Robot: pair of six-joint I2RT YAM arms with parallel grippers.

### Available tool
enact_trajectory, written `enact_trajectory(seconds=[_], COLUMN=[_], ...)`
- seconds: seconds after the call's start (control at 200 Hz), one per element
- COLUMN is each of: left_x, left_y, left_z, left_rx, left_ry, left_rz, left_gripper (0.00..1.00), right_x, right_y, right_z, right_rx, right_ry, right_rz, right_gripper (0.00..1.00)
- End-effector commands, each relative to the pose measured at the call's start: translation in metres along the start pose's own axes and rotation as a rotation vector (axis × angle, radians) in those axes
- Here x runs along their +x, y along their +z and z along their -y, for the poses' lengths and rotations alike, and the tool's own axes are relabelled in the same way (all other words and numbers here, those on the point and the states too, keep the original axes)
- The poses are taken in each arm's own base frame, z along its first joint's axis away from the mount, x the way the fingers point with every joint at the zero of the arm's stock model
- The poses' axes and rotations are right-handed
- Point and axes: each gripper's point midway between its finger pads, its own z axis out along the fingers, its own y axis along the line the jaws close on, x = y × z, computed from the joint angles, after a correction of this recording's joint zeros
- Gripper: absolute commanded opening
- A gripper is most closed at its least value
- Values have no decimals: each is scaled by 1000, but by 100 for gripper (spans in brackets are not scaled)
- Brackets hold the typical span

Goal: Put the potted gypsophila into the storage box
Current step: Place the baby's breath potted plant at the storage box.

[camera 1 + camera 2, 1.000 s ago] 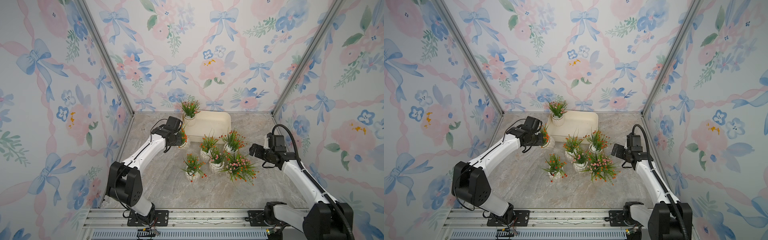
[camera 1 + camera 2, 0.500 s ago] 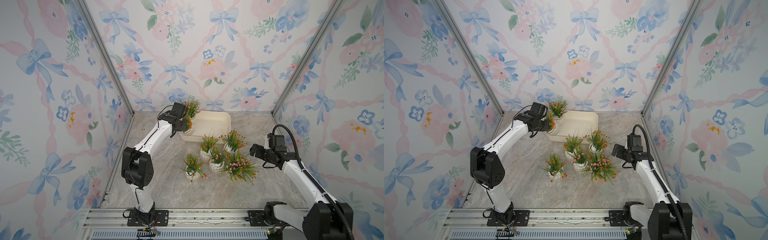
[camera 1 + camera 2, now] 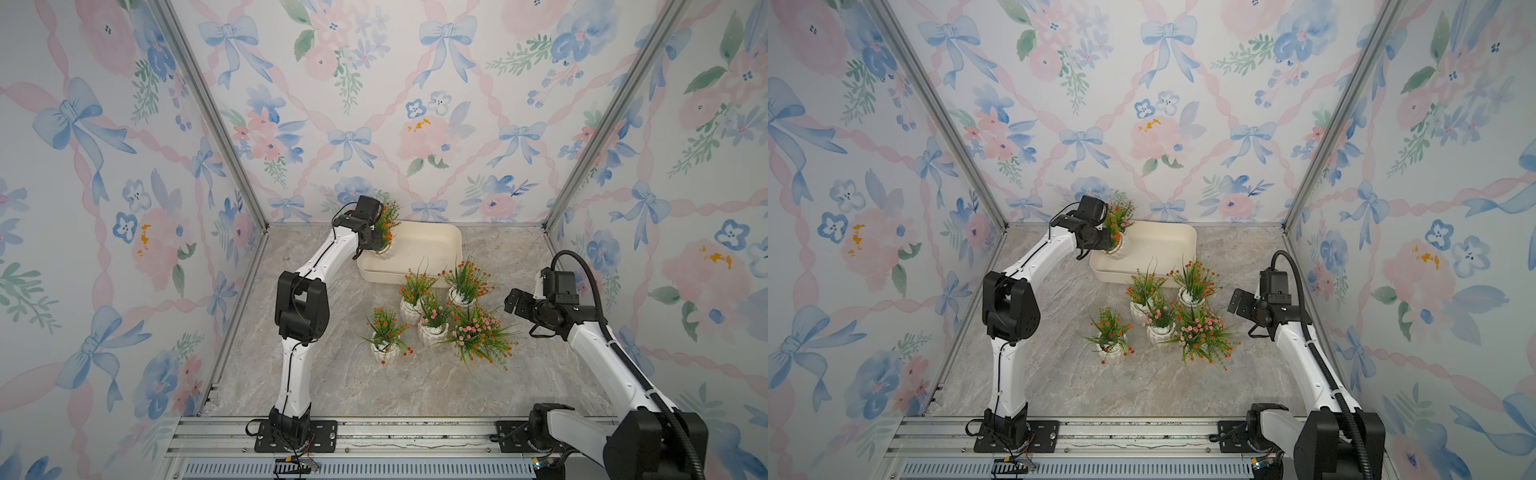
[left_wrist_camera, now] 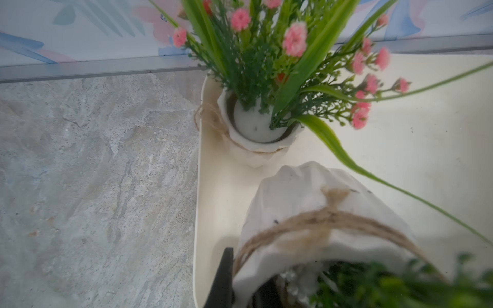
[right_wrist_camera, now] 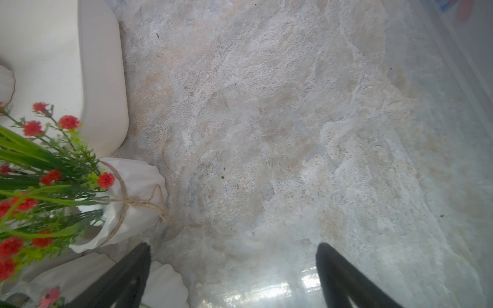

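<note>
Marbled worktop (image 3: 332, 374): left gripper (image 3: 372, 243), fingers (image 4: 224, 277) clamped on potted gypsophila (image 4: 306, 213) rim, poised above storage box (image 3: 454, 247) for release. Idle right gripper (image 3: 512, 302), fingers (image 5: 125, 274) apart

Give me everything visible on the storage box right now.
The storage box is a shallow cream tub, plastic-looking, with rounded corners and a low rim, lying flat on the marble-look table near the back wall. One pink-flowered pot stands upright in its far left corner. The left gripper, shut on an orange-flowered pot, holds it over the left end. The rest is bare.
</note>
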Motion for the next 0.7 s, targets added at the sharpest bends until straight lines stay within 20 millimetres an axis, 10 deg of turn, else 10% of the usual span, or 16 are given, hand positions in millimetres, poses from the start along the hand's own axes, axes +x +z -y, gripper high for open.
enact_trajectory(seconds=[0.0, 0.695], left_x=[-31, -5], left_y=[-10, 30], left_z=[2, -25], left_rx=[28, -86], left_ry=[-2, 116], left_rz=[84, -17], left_gripper=[0, 0], right_x=[-1, 1], right_y=[-7, -12], right_z=[8, 28], right_rx=[20, 3], right_ry=[-14, 31], right_rz=[-13, -13], right_gripper=[98, 97])
